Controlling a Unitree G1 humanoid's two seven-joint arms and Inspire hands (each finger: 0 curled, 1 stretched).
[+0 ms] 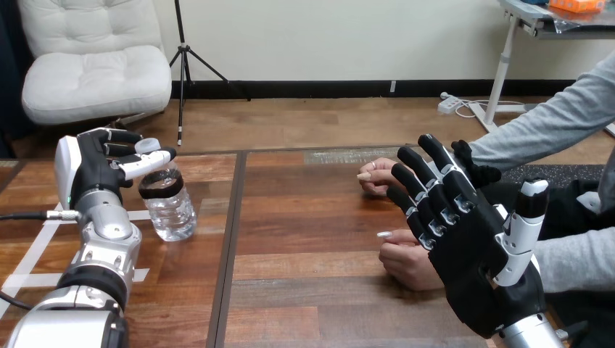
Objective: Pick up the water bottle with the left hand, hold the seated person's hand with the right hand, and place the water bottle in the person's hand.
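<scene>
wooden bench (pixel 312 290) fills the lower frame from where i'm driving. at left of the frame the water bottle (pixel 168 206) stands upright on it, base down on the wood. my left hand (pixel 91 170) has its fingers curled behind the cap and its thumb across the neck, clamped on the bottle as far as i can judge. nothing is lifted yet. at lower right my right hand (pixel 475 264) is spread, fingers straight and apart, in front of the person's two hands. the person's upper hand (pixel 373 177) and the person's lower hand (pixel 406 264) rest on the bench. i see no grip on either. i'd say the lift, the hold and the handover are all left.
</scene>
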